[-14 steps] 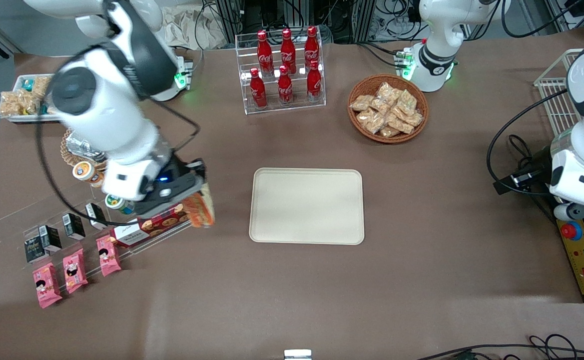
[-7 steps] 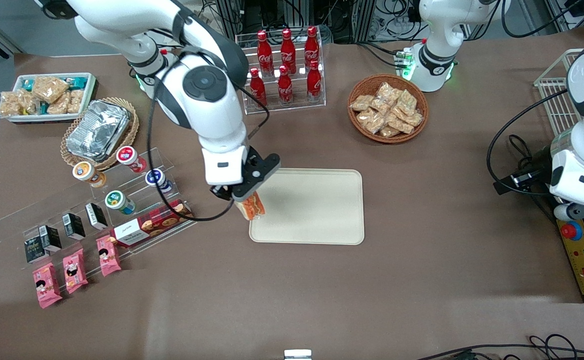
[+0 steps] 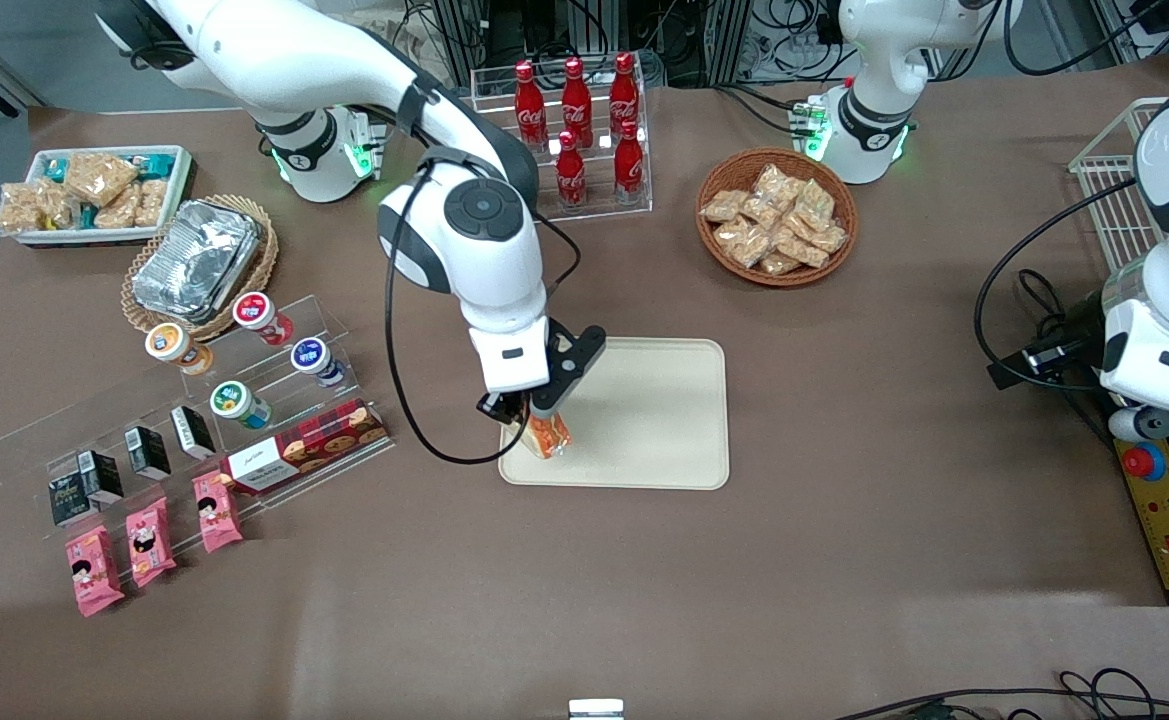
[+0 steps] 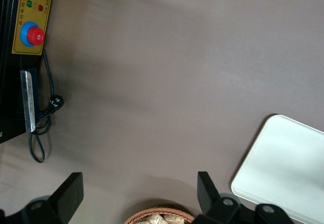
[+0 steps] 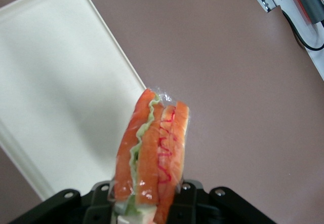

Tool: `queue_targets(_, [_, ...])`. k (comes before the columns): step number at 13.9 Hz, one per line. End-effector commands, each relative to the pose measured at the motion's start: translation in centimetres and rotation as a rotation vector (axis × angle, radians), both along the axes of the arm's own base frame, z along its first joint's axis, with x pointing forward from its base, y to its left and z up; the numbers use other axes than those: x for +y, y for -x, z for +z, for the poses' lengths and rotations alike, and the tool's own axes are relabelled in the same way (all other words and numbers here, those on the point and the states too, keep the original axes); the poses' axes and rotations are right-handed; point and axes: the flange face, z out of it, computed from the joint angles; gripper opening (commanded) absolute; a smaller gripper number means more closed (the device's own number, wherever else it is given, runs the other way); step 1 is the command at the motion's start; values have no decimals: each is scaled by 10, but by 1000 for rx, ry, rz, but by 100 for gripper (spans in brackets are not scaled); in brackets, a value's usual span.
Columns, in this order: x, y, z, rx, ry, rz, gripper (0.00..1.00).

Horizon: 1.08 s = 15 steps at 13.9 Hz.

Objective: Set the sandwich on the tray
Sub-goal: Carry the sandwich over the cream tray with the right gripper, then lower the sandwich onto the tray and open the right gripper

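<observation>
In the front view the gripper (image 3: 534, 420) hangs over the tray (image 3: 644, 420), at the tray corner nearest the camera on the working arm's end, clamped on the sandwich (image 3: 547, 436), which points downward so that it can be lowered onto the flat surface. It looks not yet set down, though contact cannot be judged from here. The left wrist view shows a bare corner of the tray (image 4: 288, 163) on the brown table (image 4: 152, 82). In the right wrist view the sandwich (image 5: 152, 153) stands pinched at one end between the jaws, filling layers edge-on, over the tray rim (image 5: 121, 62).
</observation>
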Motion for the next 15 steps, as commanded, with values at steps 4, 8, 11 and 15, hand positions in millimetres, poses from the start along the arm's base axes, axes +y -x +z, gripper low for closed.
queue_targets(4, [25,-6,-50,-46,-5,72,38])
queue_targets(8, [35,-5,-92,-35,-27,117,38])
queue_targets(11, [56,13,-102,-70,20,253,38])
queue_targets(15, [69,17,-131,-96,-33,287,38])
